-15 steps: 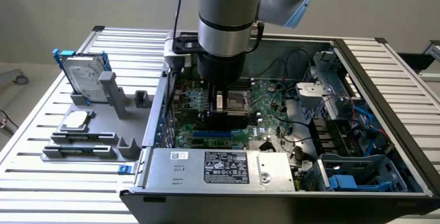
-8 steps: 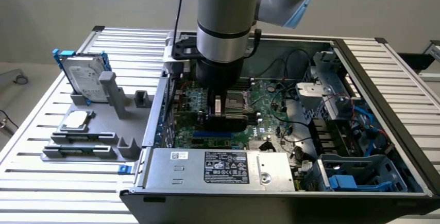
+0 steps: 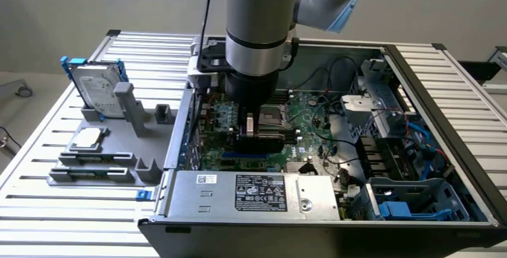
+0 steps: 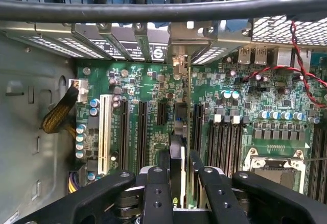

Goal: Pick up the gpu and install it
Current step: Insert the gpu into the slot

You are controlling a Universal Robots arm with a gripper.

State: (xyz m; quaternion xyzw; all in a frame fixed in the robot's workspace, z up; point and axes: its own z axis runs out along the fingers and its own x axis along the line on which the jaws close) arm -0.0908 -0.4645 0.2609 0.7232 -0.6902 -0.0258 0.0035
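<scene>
gpu (image 4: 177, 150) sat edge-on between the fingers (image 4: 156, 196) of the hand (image 4: 184, 196), which looked clamped on it. Card stood upright over the green motherboard (image 4: 133, 81), among the expansion slots, silver bracket toward the rear wall. In the exterior view I saw the arm down inside the open PC case (image 3: 317, 240), mid-frame. Hard drive (image 3: 99, 92) stood on the tabletop (image 3: 47, 210), upper left.
</scene>
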